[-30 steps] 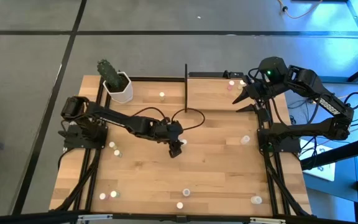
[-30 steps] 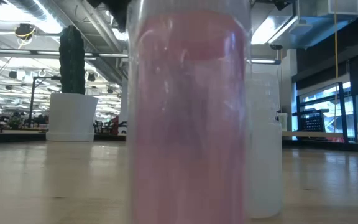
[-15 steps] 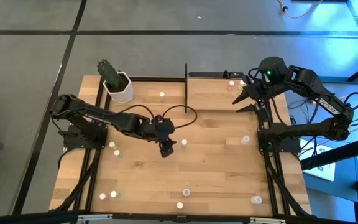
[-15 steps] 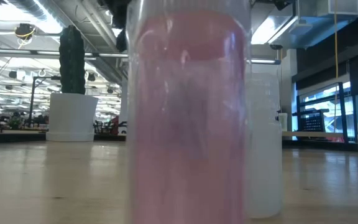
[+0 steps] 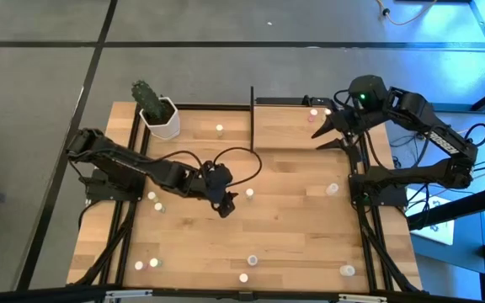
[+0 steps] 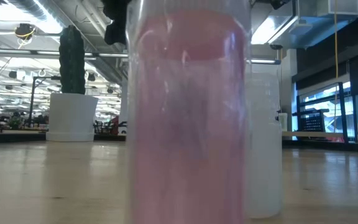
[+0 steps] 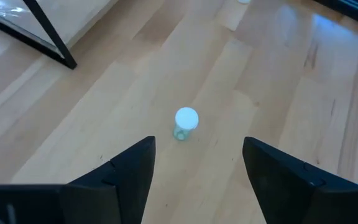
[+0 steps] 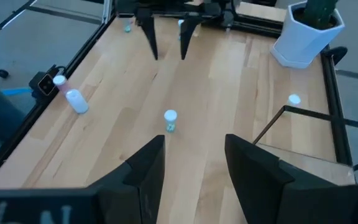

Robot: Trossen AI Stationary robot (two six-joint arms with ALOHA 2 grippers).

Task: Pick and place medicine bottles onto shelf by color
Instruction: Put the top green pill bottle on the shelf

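Small whitish medicine bottles stand scattered on the wooden tabletop. One with a white cap (image 5: pixel 248 194) stands on its base near the middle; in the left wrist view it (image 7: pixel 186 123) is just ahead of my fingers. My left gripper (image 5: pixel 224 203) is open and empty, a little to that bottle's left. My right gripper (image 5: pixel 321 139) is open and empty, up over the right part of the shelf (image 5: pixel 297 130) at the far right. Two bottles (image 5: pixel 313 113) stand at the shelf's far right. In the low view a pink bottle (image 6: pixel 188 112) fills the picture.
A white plant pot with a cactus (image 5: pixel 159 116) stands at the far left. More bottles stand near the left edge (image 5: pixel 152 197), along the near edge (image 5: pixel 252 261) and at the right (image 5: pixel 333 188). No bottle lies on its side. The middle of the table has free room.
My left gripper has drawn back a short way toward the table's left edge, away from the white-capped bottle, which stays standing where it was.
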